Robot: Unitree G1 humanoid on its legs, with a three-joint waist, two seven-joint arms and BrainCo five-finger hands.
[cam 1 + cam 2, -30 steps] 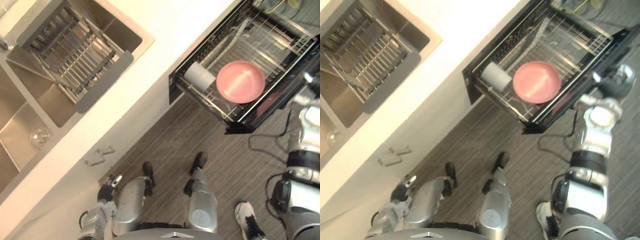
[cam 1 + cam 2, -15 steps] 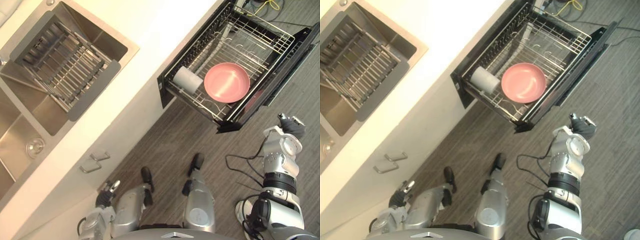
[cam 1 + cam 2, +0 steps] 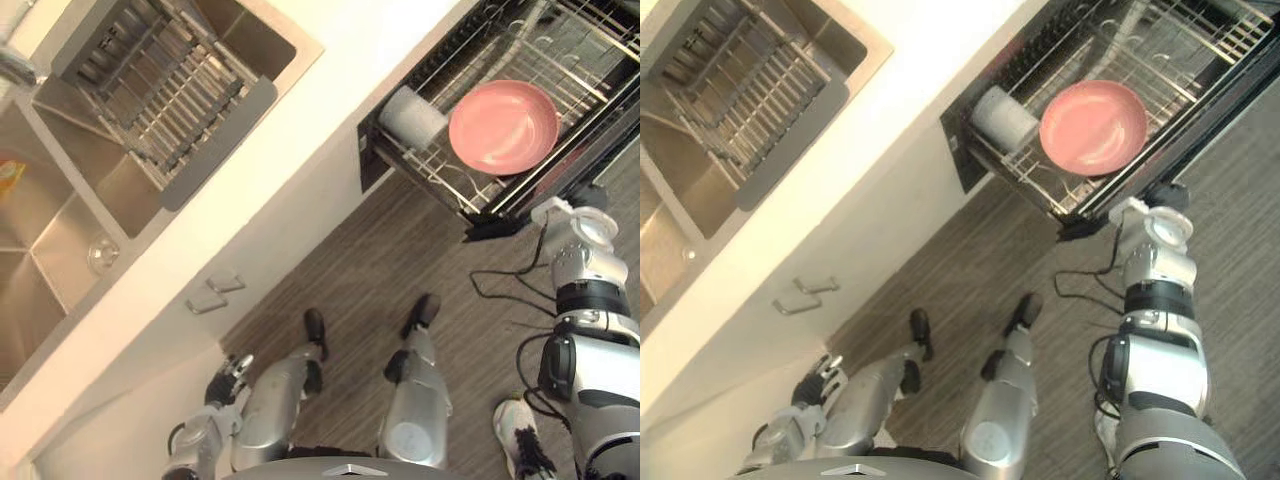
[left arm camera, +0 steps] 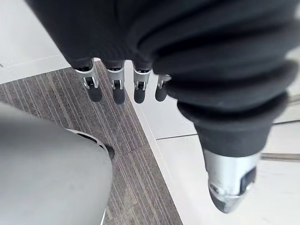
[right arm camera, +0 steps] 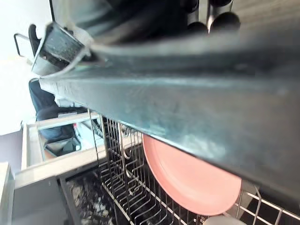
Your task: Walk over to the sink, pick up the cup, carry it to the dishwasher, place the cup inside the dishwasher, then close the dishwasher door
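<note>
Right hand (image 3: 588, 198), clear of the dishwasher door (image 3: 1220, 118) half a second ago, is now at its outer edge; can't tell its grip. Cup (image 3: 410, 117) lies in the rack (image 3: 445, 180) beside the pink plate (image 3: 503, 127) — likely only the door push remains. Left hand (image 4: 117, 89) hangs open, idle.

dishwasher door edge (image 5: 187, 112) close, crossing the frame; pink plate (image 5: 187, 180) lying in wire rack (image 5: 119, 187) beyond

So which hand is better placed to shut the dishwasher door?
Right. The right hand sits at the edge of the open dishwasher door, cup already racked; the left hand hangs low, far from it.
</note>
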